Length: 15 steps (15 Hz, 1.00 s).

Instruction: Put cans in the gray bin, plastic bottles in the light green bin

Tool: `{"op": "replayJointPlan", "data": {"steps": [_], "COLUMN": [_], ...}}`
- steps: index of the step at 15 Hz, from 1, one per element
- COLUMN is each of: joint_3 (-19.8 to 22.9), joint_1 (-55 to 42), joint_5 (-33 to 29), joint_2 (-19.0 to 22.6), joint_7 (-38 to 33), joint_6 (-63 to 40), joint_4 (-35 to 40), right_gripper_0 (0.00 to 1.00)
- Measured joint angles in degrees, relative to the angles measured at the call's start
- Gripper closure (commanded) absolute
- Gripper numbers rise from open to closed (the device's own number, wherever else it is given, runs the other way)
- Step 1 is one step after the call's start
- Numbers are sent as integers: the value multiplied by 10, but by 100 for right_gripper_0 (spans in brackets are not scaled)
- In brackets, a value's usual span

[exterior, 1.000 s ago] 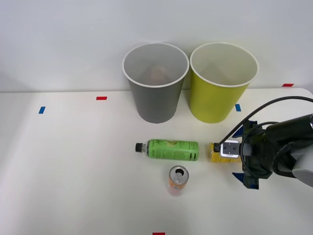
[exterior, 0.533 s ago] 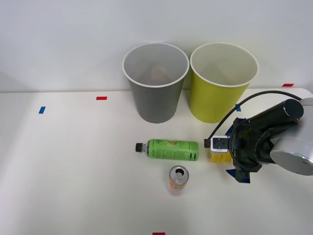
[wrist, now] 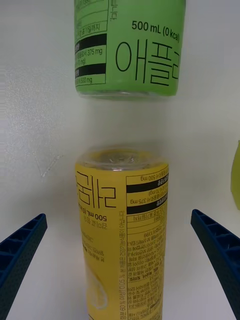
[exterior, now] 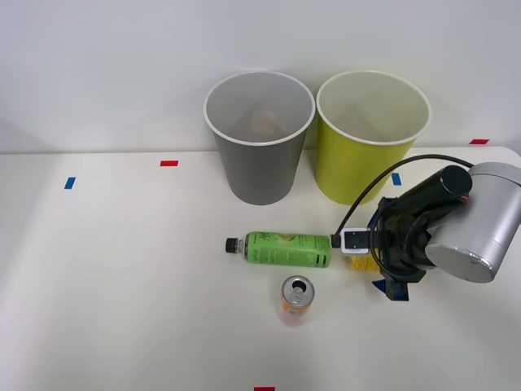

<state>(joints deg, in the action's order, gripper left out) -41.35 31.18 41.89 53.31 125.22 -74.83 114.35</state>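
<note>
Leftward since a second ago, the right gripper (wrist: 120,270) now straddles the yellow bottle (wrist: 122,235) lying on the table (exterior: 122,269), fingers (wrist: 20,255) spread and empty either side of its left-right long axis, base-to-base with the green bottle (exterior: 286,248).

A lab test setup: bare white table (exterior: 122,269) with colored tape markers (exterior: 168,163), plain white wall (exterior: 106,65).

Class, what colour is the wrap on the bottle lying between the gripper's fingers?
Bright yellow wrap on the bottle, clearest in the right wrist view.
</note>
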Motion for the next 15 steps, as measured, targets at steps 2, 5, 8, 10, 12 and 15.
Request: {"op": "replayJointPlan", "data": {"steps": [2,5,8,10,12,15], "joint_3": [0,0,0,0,0,0], "joint_1": [5,17,20,21,21,21], "joint_5": [0,-1,-3,-6,-12,-24], "joint_2": [-14,-34,-38,-40,-46,-60], "joint_7": [4,12,20,25,29,30], "joint_6": [-13,-15,-25,-39,-49,-59], "joint_4": [-7,-40,-53,-54,-55,-55], "right_gripper_0": [0,0,0,0,0,0]}}
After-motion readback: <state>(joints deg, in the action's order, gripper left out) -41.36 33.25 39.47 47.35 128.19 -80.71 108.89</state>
